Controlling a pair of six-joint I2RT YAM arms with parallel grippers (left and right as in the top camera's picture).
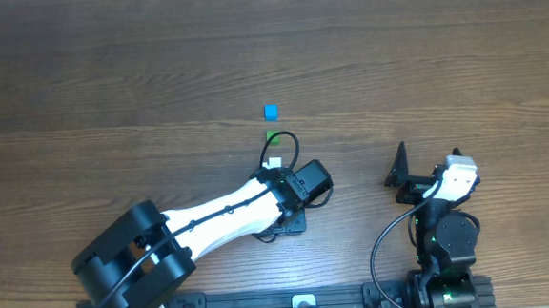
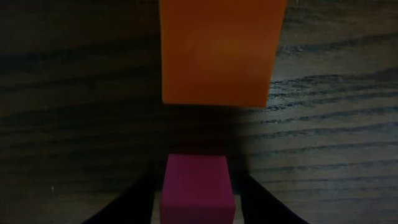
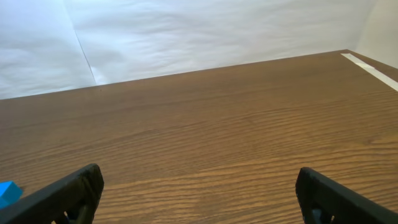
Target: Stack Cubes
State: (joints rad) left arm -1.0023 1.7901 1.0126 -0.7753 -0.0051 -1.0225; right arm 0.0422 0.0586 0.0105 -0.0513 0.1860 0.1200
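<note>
Gripping magenta cube (image 2: 198, 186) between left fingers (image 2: 134, 208); orange cube (image 2: 217, 50) just ahead.

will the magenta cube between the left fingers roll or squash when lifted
The magenta cube looks stiff: sharp edges, flat faces, so it likely won't squash or roll. Its smooth sides might slip between the left gripper's fingers.

orange cube (image 2: 217, 53) ahead of left fingers (image 2: 134, 202) | far table (image 1: 107, 69) open
</note>
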